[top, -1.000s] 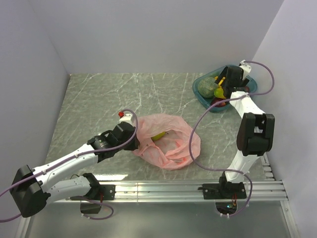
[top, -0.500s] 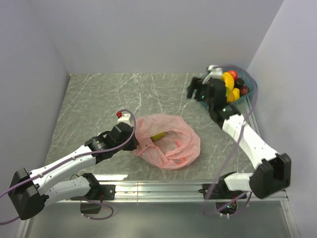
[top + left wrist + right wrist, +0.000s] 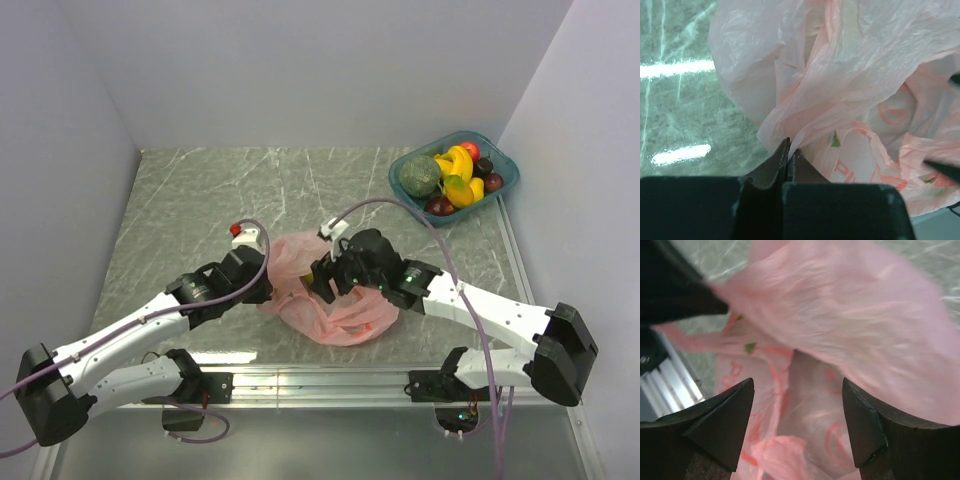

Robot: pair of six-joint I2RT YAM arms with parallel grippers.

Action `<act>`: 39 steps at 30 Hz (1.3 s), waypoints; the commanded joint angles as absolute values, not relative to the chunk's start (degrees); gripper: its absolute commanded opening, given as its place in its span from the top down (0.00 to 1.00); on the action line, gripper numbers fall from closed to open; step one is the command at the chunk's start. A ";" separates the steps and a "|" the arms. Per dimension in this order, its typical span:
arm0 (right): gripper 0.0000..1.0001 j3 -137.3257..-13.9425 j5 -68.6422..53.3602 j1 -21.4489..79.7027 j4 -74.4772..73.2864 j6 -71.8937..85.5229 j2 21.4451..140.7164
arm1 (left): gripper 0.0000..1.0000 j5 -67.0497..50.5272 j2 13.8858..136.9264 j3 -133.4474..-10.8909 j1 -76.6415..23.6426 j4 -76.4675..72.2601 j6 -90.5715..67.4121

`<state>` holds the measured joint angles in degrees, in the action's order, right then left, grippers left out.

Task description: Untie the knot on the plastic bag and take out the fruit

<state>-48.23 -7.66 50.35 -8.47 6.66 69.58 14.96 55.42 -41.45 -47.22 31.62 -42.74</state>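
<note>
My left pincer (image 3: 789,150) was closed on a fold of the plastic bag (image 3: 345,308) at the bag's left edge. Only the left wrist view showed the film nipped between the tips. My right pincer (image 3: 797,386) hung over the bag's middle, jaws apart and holding nothing, as the right wrist view made plain. The top view alone showed the fruit (image 3: 458,165) heaped in a teal tray (image 3: 508,178), well beyond the bag to its far right. I could not make out the knot.
</note>
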 commanded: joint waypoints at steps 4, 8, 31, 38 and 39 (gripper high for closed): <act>0.26 -48.25 -6.33 53.79 -6.06 3.96 71.53 | 0.99 15.74 58.53 -46.76 -47.02 31.47 -41.57; 0.32 -49.83 -1.77 53.44 -5.71 2.29 77.77 | 0.99 15.47 59.59 -47.99 -47.02 31.64 -40.78; 0.10 -60.90 -7.28 46.67 3.43 -2.55 96.76 | 0.98 12.92 62.75 -50.27 -47.11 32.00 -36.56; 0.09 -64.77 -9.85 46.93 7.47 -1.94 106.24 | 0.98 11.08 63.72 -47.47 -47.02 29.18 -37.26; 0.09 -65.73 -9.84 47.02 7.64 -1.41 106.96 | 0.98 10.90 63.81 -47.29 -47.11 29.01 -37.53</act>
